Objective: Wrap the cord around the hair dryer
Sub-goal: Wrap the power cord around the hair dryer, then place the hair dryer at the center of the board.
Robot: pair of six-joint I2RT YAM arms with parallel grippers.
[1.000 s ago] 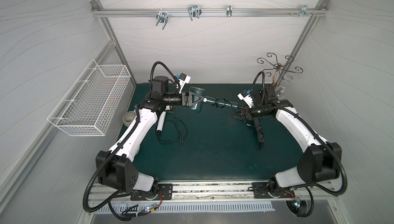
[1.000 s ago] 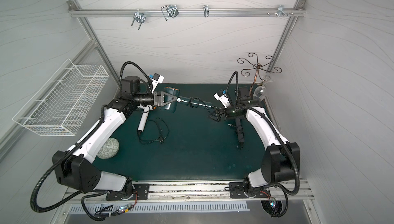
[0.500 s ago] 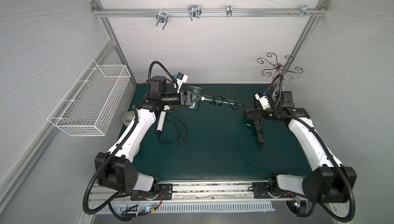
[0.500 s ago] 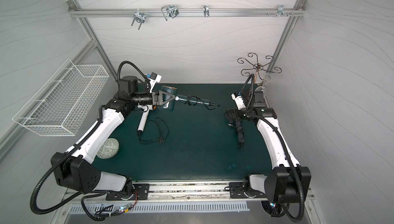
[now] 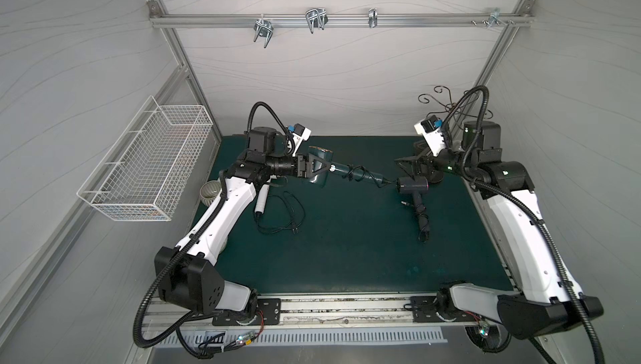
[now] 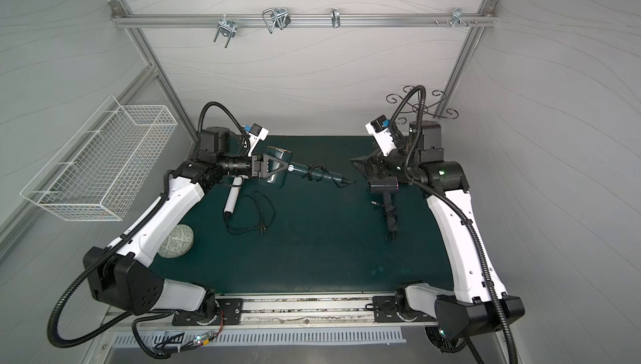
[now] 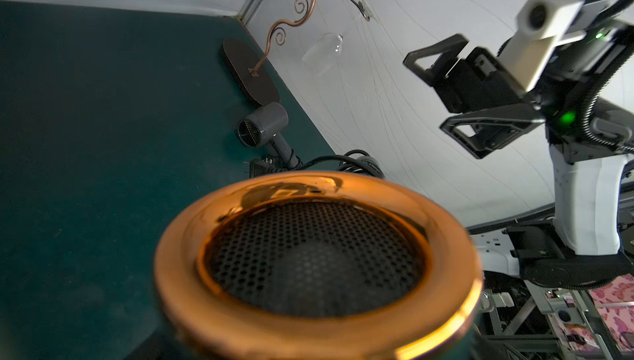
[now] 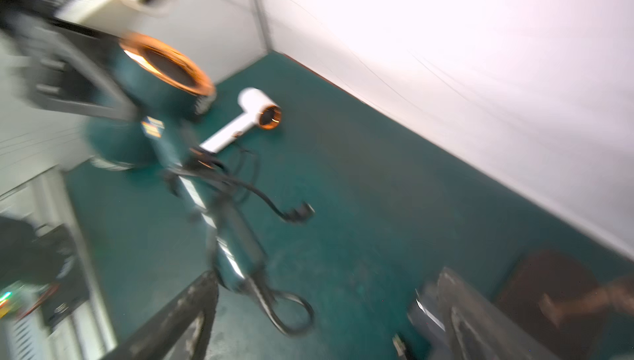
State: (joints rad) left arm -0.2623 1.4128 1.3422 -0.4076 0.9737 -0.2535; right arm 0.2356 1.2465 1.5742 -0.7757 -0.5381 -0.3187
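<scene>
The teal hair dryer (image 5: 321, 171) (image 6: 275, 170) with a copper rim (image 7: 319, 255) hangs above the mat in both top views. My left gripper (image 5: 324, 168) (image 6: 282, 166) is shut on its head; in the left wrist view the dryer hides the jaws. Its handle (image 5: 360, 176) (image 8: 236, 238) points toward the right arm. The black cord (image 5: 355, 173) (image 6: 314, 173) is looped around the handle, with a loose loop (image 8: 291, 307) and the plug (image 8: 298, 212) hanging free. My right gripper (image 5: 411, 157) (image 6: 360, 164) (image 7: 425, 94) (image 8: 319, 324) stands open and empty, apart from the handle's tip.
A grey hair dryer (image 5: 412, 185) (image 7: 264, 123) lies under the right gripper. A white hair dryer (image 5: 262, 199) (image 8: 257, 108) with a loose black cord (image 5: 281, 213) lies at the left. A bowl (image 6: 175, 237), a wire basket (image 5: 149, 164) and a copper stand (image 7: 250, 70) stand around the mat.
The right arm has drawn back to the right and upward, away from the teal dryer's handle, with its jaws open. The left arm keeps hold of the dryer, almost still.
</scene>
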